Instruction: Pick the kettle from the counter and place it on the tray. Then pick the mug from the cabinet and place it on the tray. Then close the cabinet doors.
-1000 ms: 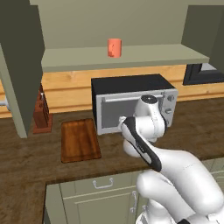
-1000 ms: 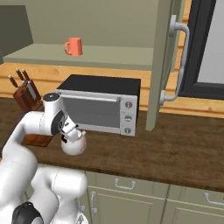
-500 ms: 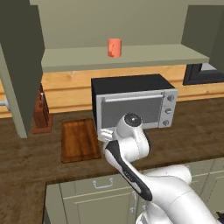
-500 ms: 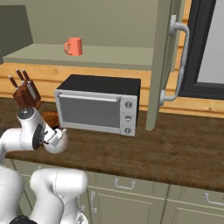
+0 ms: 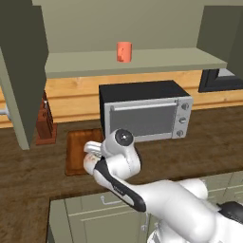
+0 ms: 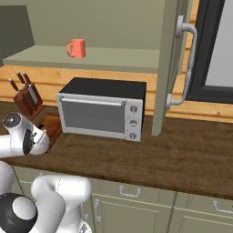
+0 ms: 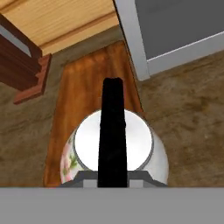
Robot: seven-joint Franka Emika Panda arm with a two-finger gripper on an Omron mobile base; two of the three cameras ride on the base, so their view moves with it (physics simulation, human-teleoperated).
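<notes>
A: Silver-white and squat, the kettle point(image 7: 114, 148) hangs under the claw point(image 5: 95, 153), which is pinched nearly closed on the thin black handle point(image 7: 112, 127). From the hand view it sits above the near end of the tray point(image 7: 89, 83), its right side reaching out over the tray's edge toward the bench point(image 7: 188, 109).

B: So the risk is in the set-down?

A: I think so. If it goes straight down from there, the base may land half on the raised rim and tip, or slide off onto the dark wood. A small shift toward the tray's middle would help.

B: What else is close?

A: The oven point(image 5: 144, 114) stands just to the right of the tray, its corner near the kettle's path; the knife block point(image 5: 45, 121) is on the other side, against the wall strip. A wide swing either way could knock one of them.

B: And the grip itself?

A: It is on a thin arched handle, so the kettle could swing or turn as the arm slows. Letting go while it rocks might leave it askew.

B: The rest of the job?

A: The mug point(image 6: 76, 48) waits on the shelf of the cabinet point(image 5: 142, 61), and a cabinet door point(image 6: 168, 68) stands open above the bench. The arm must later reach up past that door without clipping it.
</notes>
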